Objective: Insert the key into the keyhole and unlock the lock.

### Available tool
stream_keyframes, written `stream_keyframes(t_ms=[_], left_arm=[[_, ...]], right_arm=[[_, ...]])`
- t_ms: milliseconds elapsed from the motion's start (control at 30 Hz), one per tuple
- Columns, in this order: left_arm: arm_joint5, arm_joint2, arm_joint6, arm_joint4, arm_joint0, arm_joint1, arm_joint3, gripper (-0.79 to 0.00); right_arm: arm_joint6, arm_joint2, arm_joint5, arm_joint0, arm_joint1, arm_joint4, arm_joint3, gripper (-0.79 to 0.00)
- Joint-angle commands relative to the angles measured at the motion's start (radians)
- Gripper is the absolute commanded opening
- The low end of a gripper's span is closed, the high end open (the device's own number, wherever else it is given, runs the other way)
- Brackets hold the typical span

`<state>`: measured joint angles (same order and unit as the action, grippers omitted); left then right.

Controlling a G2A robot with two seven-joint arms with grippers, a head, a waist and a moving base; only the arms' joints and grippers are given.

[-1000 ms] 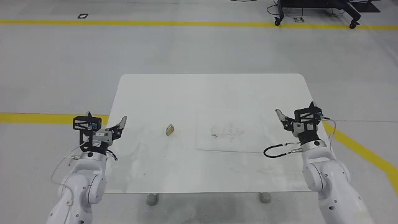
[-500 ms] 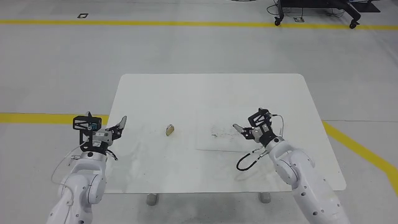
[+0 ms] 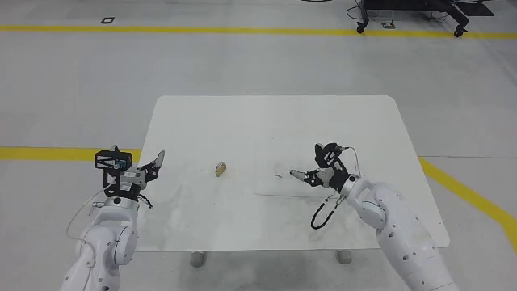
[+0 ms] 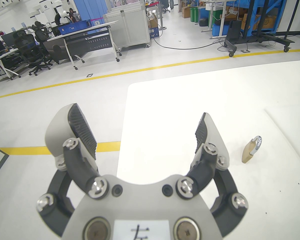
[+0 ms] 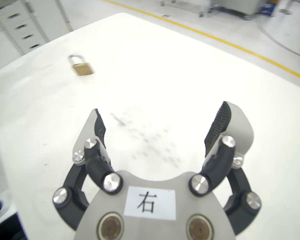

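**Top view.** The brass lock (image 3: 220,168) stands on the left half of the white tabletop (image 3: 266,121), apart from both arms. The left pincer (image 3: 153,168) hangs at the tabletop's left edge, fingers spread and holding nothing. The right pincer (image 3: 310,164) is over the tabletop to the right of the lock, likewise released and empty. A small dark mark (image 3: 279,175) lies just beside one of its fingertips, too small to identify.

**Left wrist view.** The left pincer (image 4: 140,116) has its ribbed pads (image 4: 80,126) wide apart with nothing between them. The lock (image 4: 250,151) stands on the tabletop (image 4: 177,101) well apart from the pincer, with its shackle end pointing up.

**Right wrist view.** The right pincer (image 5: 161,111) is spread and empty above a patch of grey smudges (image 5: 150,138) on the tabletop (image 5: 177,58). The lock (image 5: 81,67) stands upright farther off, its shackle pointing up.
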<state>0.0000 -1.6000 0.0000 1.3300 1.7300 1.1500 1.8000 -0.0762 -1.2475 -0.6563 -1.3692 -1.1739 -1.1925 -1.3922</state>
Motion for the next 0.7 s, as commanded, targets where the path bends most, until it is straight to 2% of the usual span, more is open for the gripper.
stream_keyframes(t_ms=[0, 67, 133, 267, 333, 400, 467, 567, 667], left_arm=[[0.0, 0.0, 0.0, 0.0, 0.0, 0.0, 0.0, 0.0], [0.0, 0.0, 0.0, 0.0, 0.0, 0.0, 0.0, 0.0], [0.0, 0.0, 0.0, 0.0, 0.0, 0.0, 0.0, 0.0], [0.0, 0.0, 0.0, 0.0, 0.0, 0.0, 0.0, 0.0], [0.0, 0.0, 0.0, 0.0, 0.0, 0.0, 0.0, 0.0], [0.0, 0.0, 0.0, 0.0, 0.0, 0.0, 0.0, 0.0], [0.0, 0.0, 0.0, 0.0, 0.0, 0.0, 0.0, 0.0], [0.0, 0.0, 0.0, 0.0, 0.0, 0.0, 0.0, 0.0], [0.0, 0.0, 0.0, 0.0, 0.0, 0.0, 0.0, 0.0]], right_arm=[[-0.014, 0.042, -0.061, 0.062, -0.006, -0.032, 0.064, 0.0], [-0.022, 0.079, -0.104, 0.111, -0.011, -0.054, 0.115, 0.0], [-0.038, 0.108, -0.122, 0.155, -0.016, -0.078, 0.162, -0.206], [-0.039, 0.172, -0.083, 0.206, -0.025, -0.195, 0.189, -0.166], [-0.022, 0.191, -0.078, 0.219, -0.027, -0.234, 0.2, -0.212], [-0.008, 0.206, -0.077, 0.231, -0.028, -0.27, 0.214, -0.188], [0.003, 0.219, -0.081, 0.243, -0.029, -0.289, 0.227, -0.215], [0.012, 0.235, -0.079, 0.259, -0.033, -0.299, 0.248, -0.336], [0.01, 0.254, -0.081, 0.273, -0.036, -0.318, 0.256, -0.576]])
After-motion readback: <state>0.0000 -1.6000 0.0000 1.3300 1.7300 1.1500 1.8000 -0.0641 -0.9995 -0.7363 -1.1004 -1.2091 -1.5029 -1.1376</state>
